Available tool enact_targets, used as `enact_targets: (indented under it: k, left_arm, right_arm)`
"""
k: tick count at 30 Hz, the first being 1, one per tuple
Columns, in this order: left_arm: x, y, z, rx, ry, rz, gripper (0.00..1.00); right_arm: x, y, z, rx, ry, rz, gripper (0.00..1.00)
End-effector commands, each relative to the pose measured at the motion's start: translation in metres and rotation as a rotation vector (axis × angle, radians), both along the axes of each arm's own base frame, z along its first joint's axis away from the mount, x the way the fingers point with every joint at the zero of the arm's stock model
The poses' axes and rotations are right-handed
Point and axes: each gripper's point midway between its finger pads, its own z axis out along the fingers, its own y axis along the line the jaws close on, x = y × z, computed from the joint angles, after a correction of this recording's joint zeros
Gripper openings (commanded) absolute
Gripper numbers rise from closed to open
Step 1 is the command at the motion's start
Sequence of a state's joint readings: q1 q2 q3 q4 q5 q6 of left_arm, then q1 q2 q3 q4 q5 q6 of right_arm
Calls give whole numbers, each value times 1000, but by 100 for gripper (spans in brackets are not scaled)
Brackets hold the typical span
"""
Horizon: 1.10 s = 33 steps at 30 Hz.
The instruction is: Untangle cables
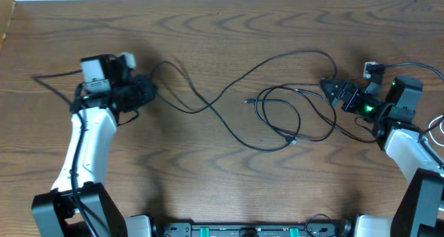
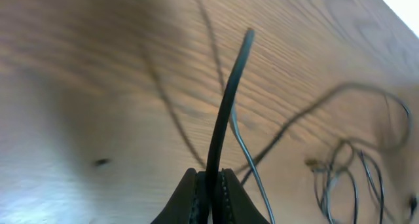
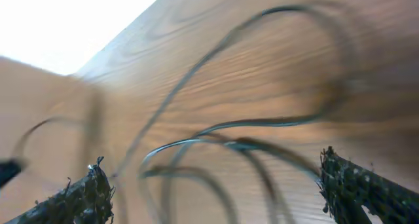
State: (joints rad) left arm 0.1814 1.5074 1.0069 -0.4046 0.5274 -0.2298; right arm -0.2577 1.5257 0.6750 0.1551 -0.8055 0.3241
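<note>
Left gripper pressed together, pinching black cable clear of wooden table. Right gripper spread wide beside tangled cable loops.

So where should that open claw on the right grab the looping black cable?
Probably the far arc of the black cable, where one strand lies flat and alone, clear of the crossings nearer the robot. The open right gripper sits beside it, so come straight down, jaws straddling the strand.
</note>
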Motion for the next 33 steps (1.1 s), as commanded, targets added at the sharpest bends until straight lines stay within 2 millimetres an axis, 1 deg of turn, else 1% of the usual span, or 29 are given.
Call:
enact_targets:
  k: [1,4,6,10,12,16,21,23,26,33]
  left_arm:
    - [8,-32,17,33,-103,-168,8]
    - [11,-41,19,39,-123,-191,8]
    - [11,-45,20,40,-127,-202,8]
    - [11,-41,14,92,-110,-182,8]
    - [11,-40,14,99,-110,-181,8]
    - [11,-40,14,97,-108,-180,8]
    - [10,-37,12,110,-100,-171,8]
    - [10,-36,12,116,-99,-167,8]
    - [10,-35,11,124,-94,-161,8]
    - [10,-35,10,120,-89,-158,8]
  right_arm:
    - [-13,31,30,99,-99,203,99]
    - [-17,44,28,89,-102,248,99]
    - [-20,57,25,70,-102,282,99]
    - [-22,84,11,-20,-82,318,99]
    - [-20,94,4,-78,-70,311,98]
    - [-19,109,-6,-167,-59,296,96]
    - [-21,120,-13,-212,-41,288,95]
    - [-26,125,-20,-241,-14,293,97]
    - [-29,125,-28,-281,17,277,98]
    - [-34,124,-35,-299,52,276,98]
